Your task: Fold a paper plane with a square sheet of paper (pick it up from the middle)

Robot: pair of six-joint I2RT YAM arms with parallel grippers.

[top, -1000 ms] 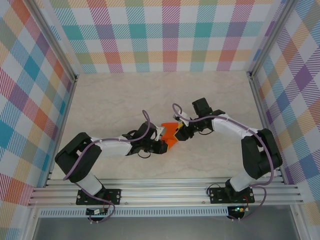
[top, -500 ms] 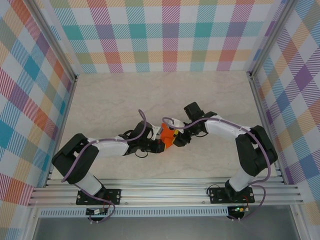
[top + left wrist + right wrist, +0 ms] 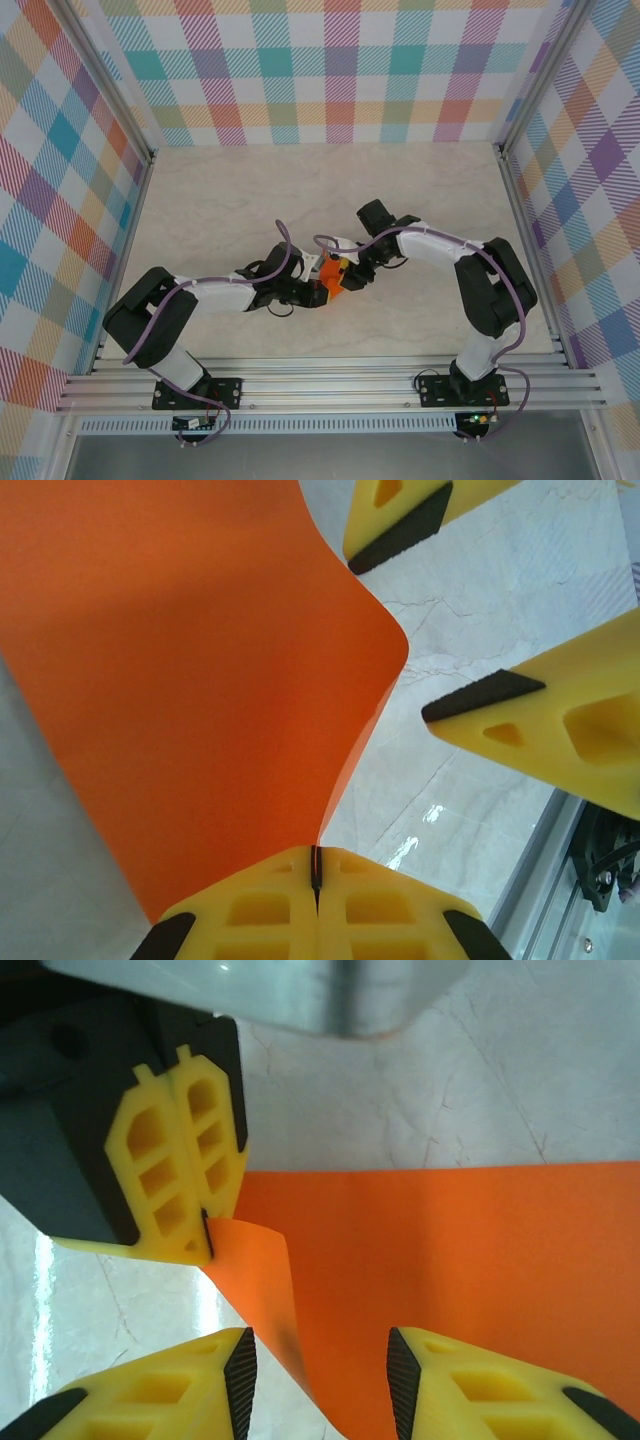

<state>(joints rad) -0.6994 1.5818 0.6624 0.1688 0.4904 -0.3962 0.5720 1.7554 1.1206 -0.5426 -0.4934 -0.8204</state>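
Paper (image 3: pixel 200 680) pinched by left tool (image 3: pixel 315 875); right tool (image 3: pixel 320 1360) parted.

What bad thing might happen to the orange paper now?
1. The left gripper pinches the orange paper just at its edge, so a tug might tear it or pull it free.
2. The paper curls where it runs between the open fingers of the right gripper; closing there might press a crooked crease.
3. Both grippers sit very close together, so they might bump.

L hand (image 3: pixel 315 878) pinched tight, R hand (image 3: pixel 320 1365) fingers apart, both arms reaching inward w/ hands almost tip-to-tip.
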